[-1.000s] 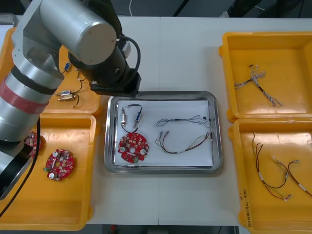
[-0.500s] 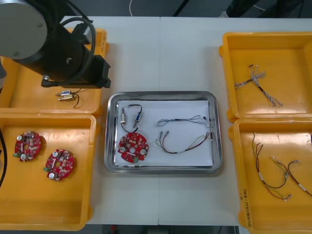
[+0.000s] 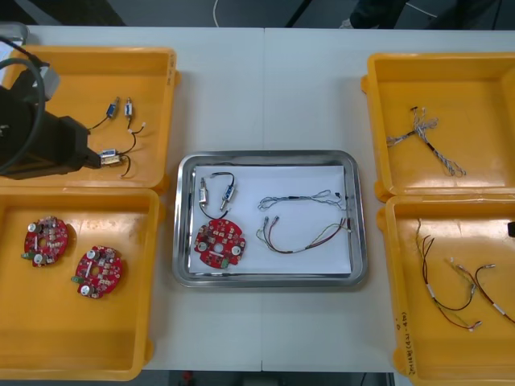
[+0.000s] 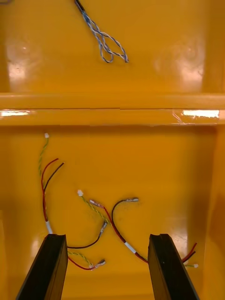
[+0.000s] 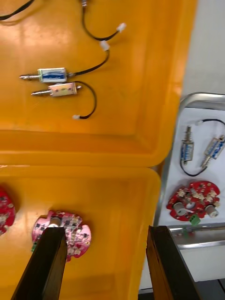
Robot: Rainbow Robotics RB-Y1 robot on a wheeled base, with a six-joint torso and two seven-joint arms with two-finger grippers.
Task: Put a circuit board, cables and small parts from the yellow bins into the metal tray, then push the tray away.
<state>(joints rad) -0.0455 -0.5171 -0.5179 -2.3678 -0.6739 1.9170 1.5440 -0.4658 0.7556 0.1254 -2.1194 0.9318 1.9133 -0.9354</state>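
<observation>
By my reading the loading was done: the metal tray point(image 3: 269, 278) held a red circuit board point(image 3: 219, 243), small metal parts point(image 3: 216, 191) and cables point(image 3: 302, 219) on its white liner, so only the push away was left (the tray sat squarely between the bins, not yet shoved). The left gripper point(image 5: 105, 234) hung spread and empty over the yellow bins point(image 3: 88, 338) left of the tray, above the wall where the two meet. The right gripper point(image 4: 108, 239), likewise parted and holding nothing, looked down on loose wires point(image 4: 93, 220) in a bin right of the tray.
</observation>
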